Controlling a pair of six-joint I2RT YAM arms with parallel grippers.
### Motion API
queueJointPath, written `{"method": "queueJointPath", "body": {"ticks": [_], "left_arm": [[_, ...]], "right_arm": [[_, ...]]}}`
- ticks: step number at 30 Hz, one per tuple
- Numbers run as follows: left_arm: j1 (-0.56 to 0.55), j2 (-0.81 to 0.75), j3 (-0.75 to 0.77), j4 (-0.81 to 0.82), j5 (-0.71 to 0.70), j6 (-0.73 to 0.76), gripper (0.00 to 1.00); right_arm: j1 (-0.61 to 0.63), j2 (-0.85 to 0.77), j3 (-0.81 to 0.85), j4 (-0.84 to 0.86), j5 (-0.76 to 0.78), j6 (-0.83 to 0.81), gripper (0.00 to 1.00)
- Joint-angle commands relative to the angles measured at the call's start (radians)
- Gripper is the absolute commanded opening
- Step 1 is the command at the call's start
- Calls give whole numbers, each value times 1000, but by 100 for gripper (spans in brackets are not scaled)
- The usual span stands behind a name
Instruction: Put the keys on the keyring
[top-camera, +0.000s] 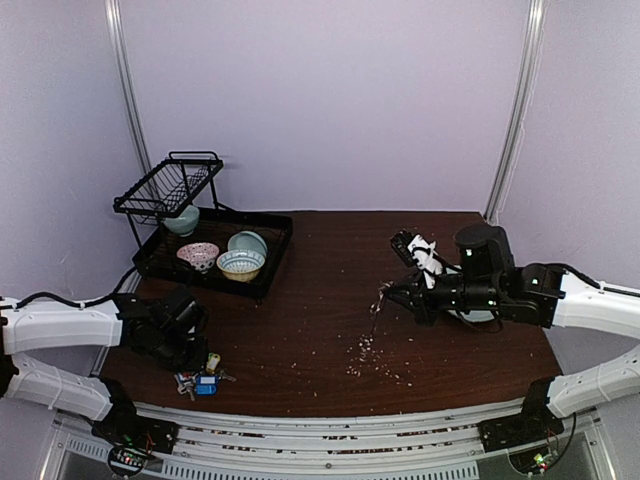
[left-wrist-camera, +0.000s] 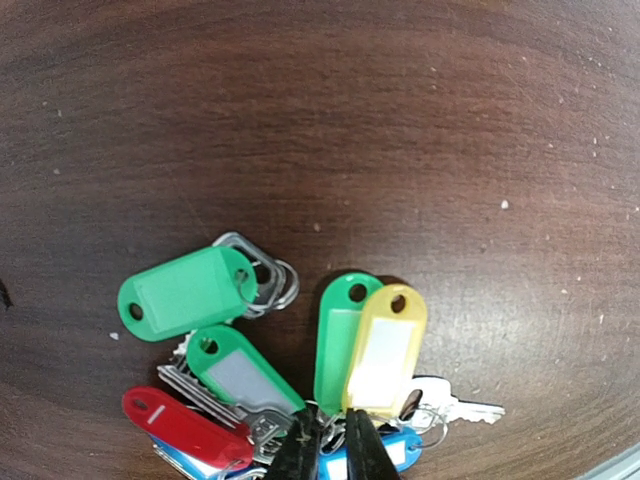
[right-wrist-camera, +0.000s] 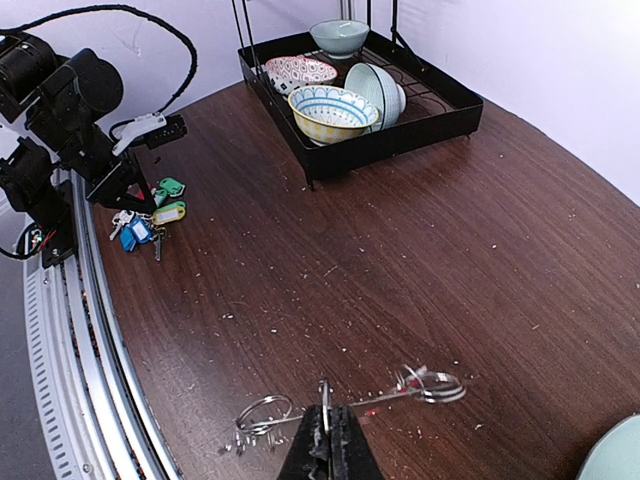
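The keys (left-wrist-camera: 300, 350) lie in a bunch on the dark wood table, with green, tan-yellow, red and blue tags; they also show in the top view (top-camera: 205, 382) and the right wrist view (right-wrist-camera: 150, 215). My left gripper (left-wrist-camera: 333, 440) is over the bunch, its fingers almost together with the bunch's wire rings between them. My right gripper (right-wrist-camera: 325, 425) is shut on the keyring (right-wrist-camera: 420, 388), a thin silver loop seen edge-on with small wire rings, held above the table. In the top view the keyring (top-camera: 378, 308) hangs from the right gripper (top-camera: 392, 294).
A black dish rack tray (top-camera: 270, 255) with several bowls stands at the back left. A pale green plate (right-wrist-camera: 615, 455) lies under my right arm. A small black-and-white camera (top-camera: 415, 246) sits on my right wrist. Crumbs (top-camera: 365, 350) dot the table.
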Motion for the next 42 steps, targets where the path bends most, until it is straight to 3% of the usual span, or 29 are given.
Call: {"method": "queueJointPath", "body": {"ticks": [1, 6, 15, 21, 26, 29, 33, 36, 39, 42], "left_arm": [[4, -20, -7, 35, 36, -1, 13], [5, -43, -14, 2, 1, -32, 20], [4, -18, -36, 9, 12, -47, 19], [1, -31, -24, 19, 24, -25, 0], [-6, -82, -12, 8, 18, -19, 0], [-24, -126, 78, -73, -84, -17, 0], [-93, -143, 270, -110, -204, 132, 0], [-217, -62, 404, -94, -247, 272, 0], [-349, 87, 503, -35, -175, 451, 0], [-381, 237, 566, 60, -17, 569, 0]], "right_arm": [[-4, 1, 31, 18, -15, -3, 0], [-4, 0, 33, 18, -18, -3, 0], [-4, -1, 30, 23, -27, -5, 0], [-4, 1, 33, 20, -20, -3, 0], [-4, 2, 39, 21, -13, -3, 0], [-3, 0, 47, 15, -13, -3, 0], [-5, -4, 59, -2, -10, -6, 0], [-6, -8, 68, -19, 1, -14, 0], [-7, -18, 78, -34, 12, -25, 0], [-10, -29, 93, -54, 33, -31, 0]]}}
